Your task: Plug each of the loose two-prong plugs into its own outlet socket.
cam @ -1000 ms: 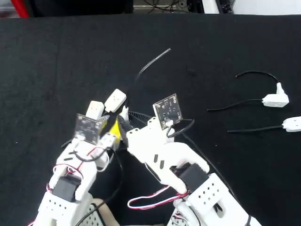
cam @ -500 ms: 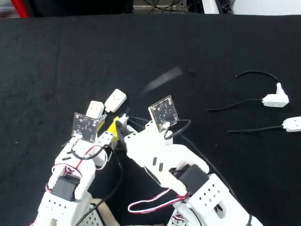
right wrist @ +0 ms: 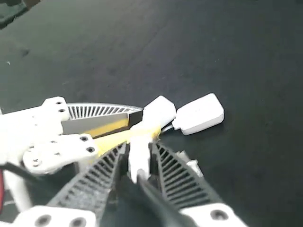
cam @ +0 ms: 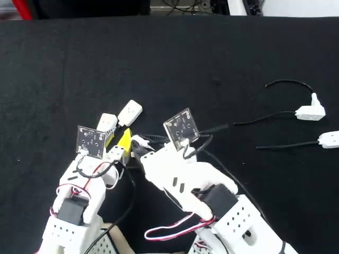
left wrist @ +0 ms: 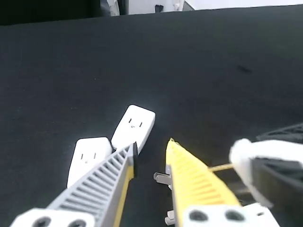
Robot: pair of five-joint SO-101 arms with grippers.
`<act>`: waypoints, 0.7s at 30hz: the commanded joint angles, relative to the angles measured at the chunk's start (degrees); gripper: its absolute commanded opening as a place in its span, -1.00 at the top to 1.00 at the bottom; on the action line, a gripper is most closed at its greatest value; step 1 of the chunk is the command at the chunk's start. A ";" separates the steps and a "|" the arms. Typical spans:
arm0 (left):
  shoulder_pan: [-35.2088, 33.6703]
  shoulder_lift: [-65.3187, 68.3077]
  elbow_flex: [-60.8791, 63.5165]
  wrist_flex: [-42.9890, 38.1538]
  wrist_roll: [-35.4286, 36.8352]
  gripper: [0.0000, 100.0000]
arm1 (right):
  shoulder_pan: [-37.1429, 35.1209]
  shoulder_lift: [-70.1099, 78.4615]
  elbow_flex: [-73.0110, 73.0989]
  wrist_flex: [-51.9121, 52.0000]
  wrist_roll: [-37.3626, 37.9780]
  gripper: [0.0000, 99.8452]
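High view has both arms bunched together at the near side of the black table (cam: 212,53). The right gripper (right wrist: 138,146) is clenched on a white two-prong plug (right wrist: 138,163), so that one's off the table and sitting right by the left arm's claw. The left gripper (left wrist: 151,146) is spread apart with nothing in it, its tips just beside the nearer socket (left wrist: 90,158) and the farther socket (left wrist: 134,125), which lie side by side. The plug's prongs poke out right next to the yellow finger (left wrist: 191,182). Well off to the right lie two more corded pieces (cam: 310,112) (cam: 329,138), loose.
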 commanded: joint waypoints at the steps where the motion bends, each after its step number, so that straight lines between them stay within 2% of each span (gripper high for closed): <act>1: -1.89 -0.79 -2.68 -1.93 0.26 0.76 | -0.26 0.22 -3.21 0.62 1.14 0.98; 9: -2.07 -0.79 -2.68 -1.85 0.18 0.76 | 0.35 0.57 -4.79 3.52 6.07 0.98; 11: -3.65 -0.79 -2.68 -1.67 -0.70 0.76 | 4.75 2.24 -7.52 6.68 8.26 0.98; 13: -5.67 -0.79 -2.59 -1.93 -4.40 0.76 | 12.13 5.93 -12.44 10.64 10.37 0.98; 16: -8.92 -0.79 -4.70 -1.58 -6.33 0.76 | 21.63 16.13 -22.02 16.88 15.30 0.98; 21: -17.54 -0.26 -9.45 -1.41 -3.08 0.76 | 25.14 38.02 -33.63 20.84 21.98 0.98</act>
